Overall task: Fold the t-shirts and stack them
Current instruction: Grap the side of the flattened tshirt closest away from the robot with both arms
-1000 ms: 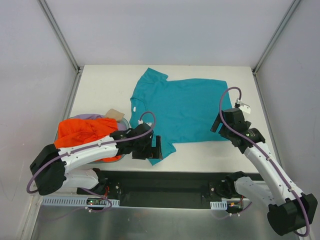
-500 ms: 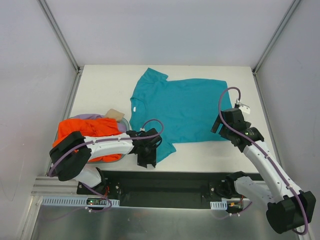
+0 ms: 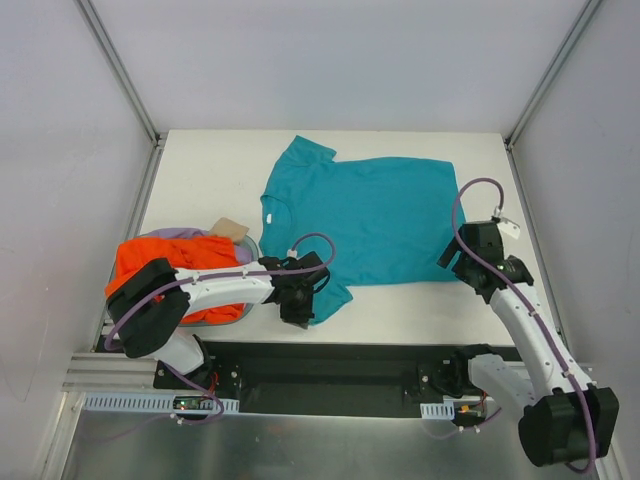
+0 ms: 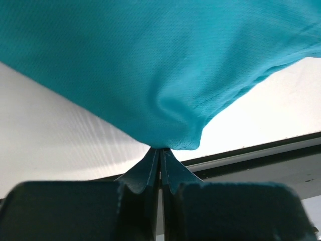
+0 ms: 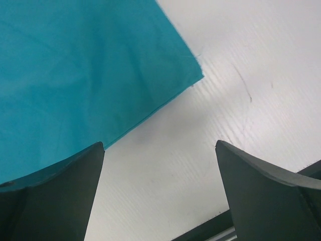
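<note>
Three t-shirts are in view. One teal t-shirt (image 3: 370, 215) lies spread flat on the bench (image 3: 210, 170). One orange t-shirt (image 3: 165, 262) is heaped at the bench's left edge, with one lavender t-shirt (image 3: 180, 234) showing just behind it and one tan card (image 3: 230, 228) beside them. There are two arms. The left jaws are pressed together, pinching the teal t-shirt's near-left sleeve. The right jaws are spread wide over its near-right corner, holding nothing.

**Mostly buried, partly cropped**

Only a sliver of the lavender t-shirt (image 3: 178, 233) shows behind the orange t-shirt (image 3: 165, 262). The left gripper (image 3: 302, 308) covers the near sleeve of the teal t-shirt (image 3: 370, 215), which both wrist views crop at their edges.
</note>
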